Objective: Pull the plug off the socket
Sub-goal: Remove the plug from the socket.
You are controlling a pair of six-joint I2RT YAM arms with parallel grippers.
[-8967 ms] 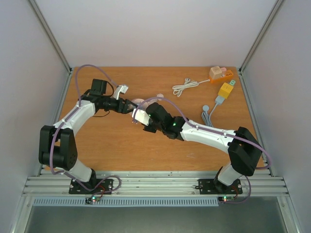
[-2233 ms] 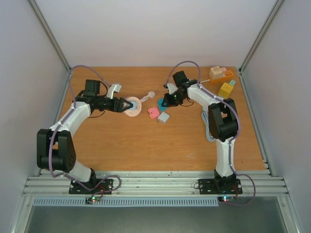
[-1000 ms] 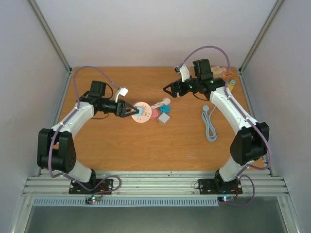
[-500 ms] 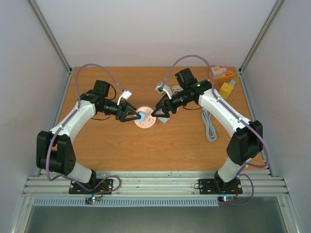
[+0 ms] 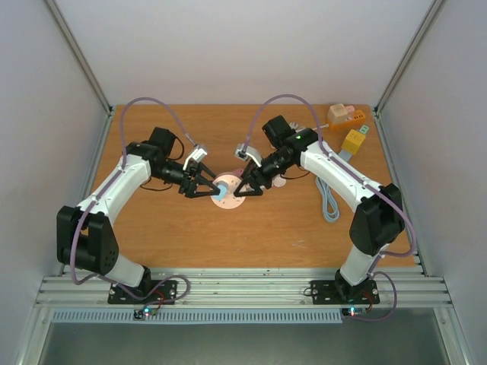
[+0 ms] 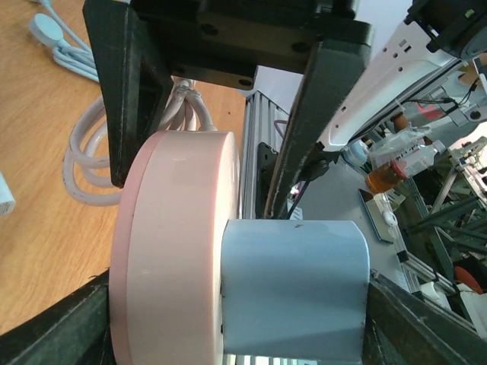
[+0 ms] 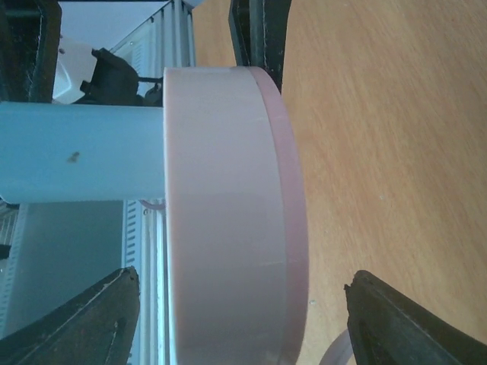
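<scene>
Nearest me are the two arm bases on the rail, then bare table [image 5: 190, 236]. All the action's mid-table.

The left gripper [image 5: 204, 185] has the goods. Jaws are about three-quarters open and clamped lengthwise on the plugged pair. In its wrist cam one finger [image 6: 61, 327] sits against the back face of the round pink socket [image 5: 234, 196], and the other sits on the free end of the light blue plug [image 5: 221, 191]. The plug's fully seated, no gap btw it and the socket face. The pair looks held up off the wood, tho I can't swear to that from above.

The right gripper [image 5: 245, 188] faces it from the other side, jaws wide and the socket rim between them. Its fingers [image 7: 76, 319] straddle the socket rim w/ clear daylight on both sides, so no contact yet.

So imo we're at the "get a second hold" step and the actual pull hasn't begun.

What's next, probably:
- Right pinches the socket across its thickness at the rim, keeping clear of the plug.
- The arms draw apart straight along the plug's axis, no twisting.
- One snag is that left finger behind the socket, which would block separation. Left prob needs to shift onto the plug body only.

Further back right there's a white cable [image 5: 329, 201]. In the far corner sit an orange adapter [image 5: 344, 115] and a yellow one [image 5: 353, 141], both well out of the way.
</scene>
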